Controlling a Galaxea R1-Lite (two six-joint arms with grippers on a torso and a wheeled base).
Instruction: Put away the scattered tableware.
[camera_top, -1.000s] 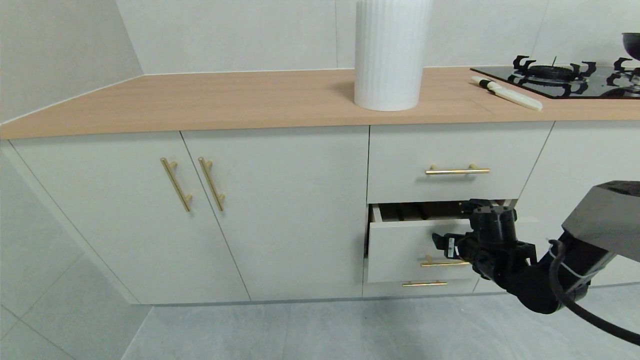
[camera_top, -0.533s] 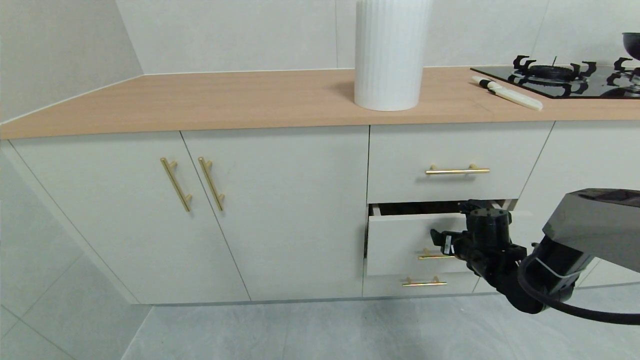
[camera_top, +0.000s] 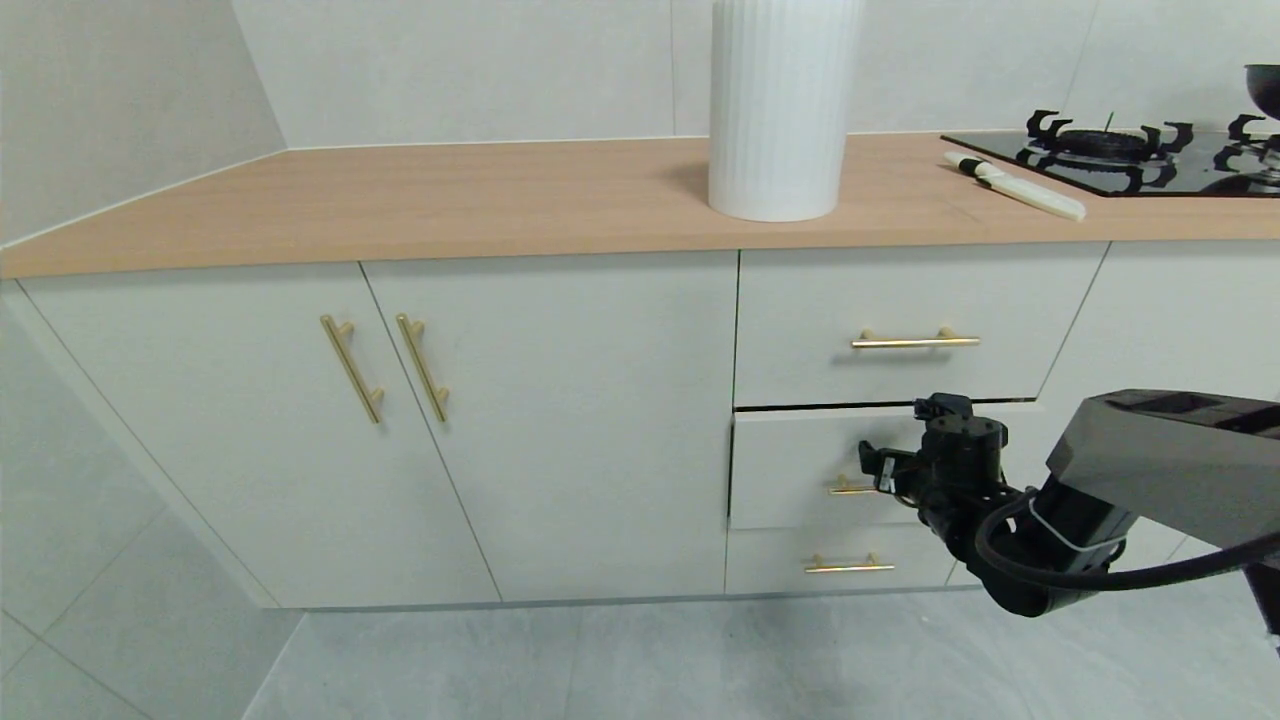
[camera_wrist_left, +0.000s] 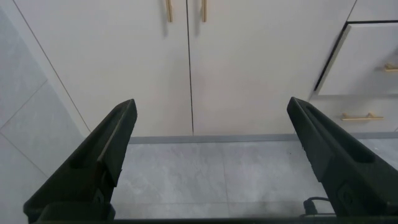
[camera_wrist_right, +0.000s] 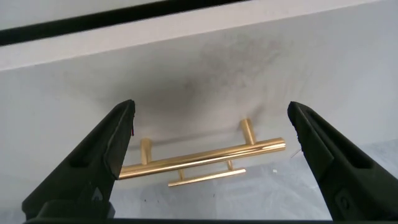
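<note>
Reference point: the middle drawer (camera_top: 790, 470) in the stack of three.

1. The drawer front sits almost flush. A thin dark line runs along its top, and the left wrist view suggests its left edge stands slightly proud. I cannot confirm that it is fully home.
2. The right tool (camera_wrist_right: 210, 124) is directly in front of the drawer with its fingers spread wide and nothing between them. They sit either side of the brass handle (camera_wrist_right: 205, 158) without touching it.
3. The left tool (camera_wrist_left: 211, 106) hangs low and well left of the drawer. It is also spread wide and empty, and faces the double cupboard doors (camera_top: 400, 420).
4. One piece of tableware is out: a white knife (camera_top: 1015, 186). It lies flat on the desk (camera_top: 450, 200), above the drawer and to its right, just beside the hob (camera_top: 1120, 160).
5. A tall white ribbed jar (camera_top: 777, 110) stands on the desk above the drawer's left edge.

Risks, in my judgement:
- The knife is out while the drawer is all but shut, so the job looks unfinished and the drawer may need reopening.
- A slanted withdrawal could hook a finger on the handle and drag the drawer open.
- The knife lies thin and flat, so a poor pinch could skid it against the hob or off the front of the desk.
- An arm rising from drawer height could clip the desk's overhang.
</note>
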